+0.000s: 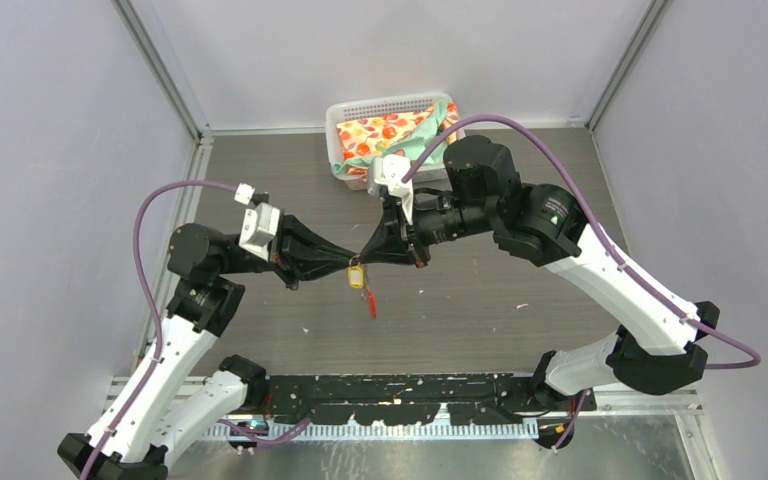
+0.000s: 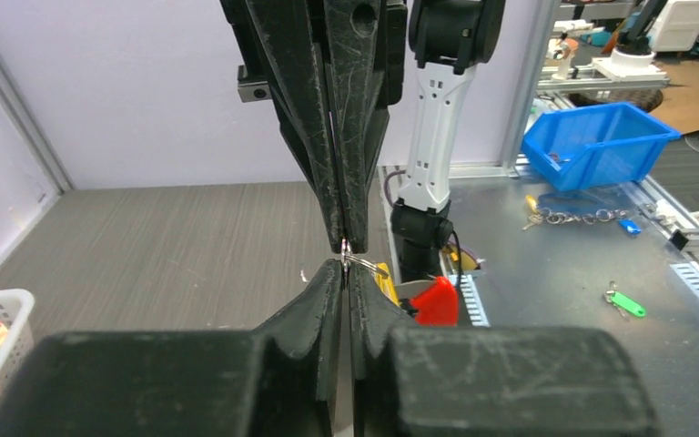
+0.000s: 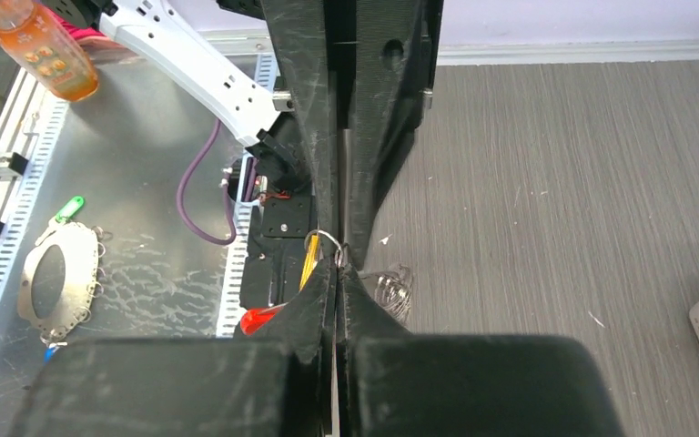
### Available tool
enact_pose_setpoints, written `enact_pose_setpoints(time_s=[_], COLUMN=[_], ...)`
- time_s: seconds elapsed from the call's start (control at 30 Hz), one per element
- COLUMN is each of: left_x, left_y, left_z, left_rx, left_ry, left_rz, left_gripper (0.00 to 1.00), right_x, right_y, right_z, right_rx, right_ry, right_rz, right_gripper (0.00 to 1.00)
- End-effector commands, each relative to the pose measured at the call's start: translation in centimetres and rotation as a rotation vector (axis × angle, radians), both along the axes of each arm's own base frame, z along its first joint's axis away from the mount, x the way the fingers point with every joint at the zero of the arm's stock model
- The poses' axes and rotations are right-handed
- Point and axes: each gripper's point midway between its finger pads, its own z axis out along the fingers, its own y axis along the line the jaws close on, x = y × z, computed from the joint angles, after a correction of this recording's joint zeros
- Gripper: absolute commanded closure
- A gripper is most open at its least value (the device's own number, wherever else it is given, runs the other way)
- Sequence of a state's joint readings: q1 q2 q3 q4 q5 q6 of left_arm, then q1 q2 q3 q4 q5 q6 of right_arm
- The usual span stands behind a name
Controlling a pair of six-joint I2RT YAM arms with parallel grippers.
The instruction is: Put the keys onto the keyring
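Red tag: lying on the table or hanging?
Hanging: the tag dangles under the yellow key from the ring pinched between left hand and right hand, the right shut, the left opening.

The overhead camera is looking down from above and behind my bases, standing far enough back to take in the whole table (image 1: 520, 290). My left wrist camera is peering along my left claw (image 2: 346, 266) straight at my right claw (image 2: 344, 237), very close. My right wrist camera is facing the opposite way, just as close. All three are sharing the keyring (image 1: 370, 300) where my tips are meeting.
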State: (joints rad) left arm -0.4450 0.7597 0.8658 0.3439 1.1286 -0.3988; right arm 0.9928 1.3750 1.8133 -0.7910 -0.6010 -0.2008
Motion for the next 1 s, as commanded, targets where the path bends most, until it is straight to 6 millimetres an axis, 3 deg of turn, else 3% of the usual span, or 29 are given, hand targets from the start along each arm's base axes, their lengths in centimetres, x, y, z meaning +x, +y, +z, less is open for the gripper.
enact_pose_setpoints(time_s=[0.0, 0.07, 0.17, 0.33, 0.47, 0.63, 0.8, 0.97], left_x=[0.3, 0.5, 0.9, 0.1, 0.1, 2.3, 4.1, 5.4], left_y=[0.2, 0.2, 0.6, 1.4, 1.4, 0.7, -0.2, -0.5], left_z=[1.3, 0.8, -0.7, -3.0, -2.8, -2.4, -2.7, -2.5], left_rx=[-0.024, 0.000, 0.059, 0.143, 0.154, 0.142, 0.111, 0.103], left_ry=[-0.056, -0.073, -0.084, -0.137, -0.121, 0.039, 0.189, 0.248], left_rz=[0.045, 0.056, 0.104, 0.115, 0.116, 0.169, 0.190, 0.222], left_gripper=[0.77, 0.59, 0.50, 0.49, 0.51, 0.52, 0.52, 0.52], right_x=[0.4, 1.0, 1.5, 1.7, 2.1, 3.1, 3.8, 4.3], right_y=[-0.2, -0.5, -1.4, -2.3, -2.6, -2.8, -2.6, -2.2], right_z=[0.8, 0.1, -0.6, -0.8, -1.2, -1.8, -3.7, -4.8], right_rx=[0.018, -0.018, -0.044, -0.056, -0.112, -0.201, -0.316, -0.383], right_ry=[0.014, 0.026, 0.013, -0.010, -0.019, -0.004, 0.012, 0.010], right_rz=[-0.052, -0.094, -0.145, -0.174, -0.188, -0.232, -0.286, -0.322], right_gripper=[0.99, 0.99, 0.99, 0.99, 0.99, 0.99, 0.99, 0.99])
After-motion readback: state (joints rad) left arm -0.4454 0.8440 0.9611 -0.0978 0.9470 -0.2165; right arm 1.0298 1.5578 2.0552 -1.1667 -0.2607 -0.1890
